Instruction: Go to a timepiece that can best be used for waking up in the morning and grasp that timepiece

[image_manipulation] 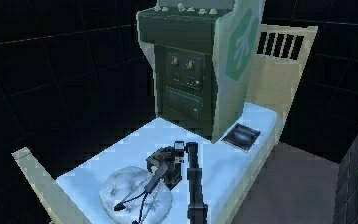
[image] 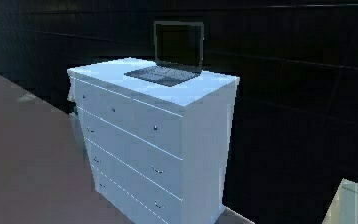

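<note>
Gripper (image_manipulation: 152, 182) sits at the arm's (image_manipulation: 193, 190) far end over the bed (image_manipulation: 107, 160), at a pale round thing (image_manipulation: 122, 192) lying toward the bed's near-left edge. I cannot tell the gripper's state, whether it holds anything, or whether that round thing is the timepiece. A tall cabinet (image_manipulation: 192, 60) stands at the bed's far side with bare floor (image_manipulation: 307, 190) to the right, and ahead a white dresser (image: 147, 130) carries a laptop (image: 175, 55).
</note>
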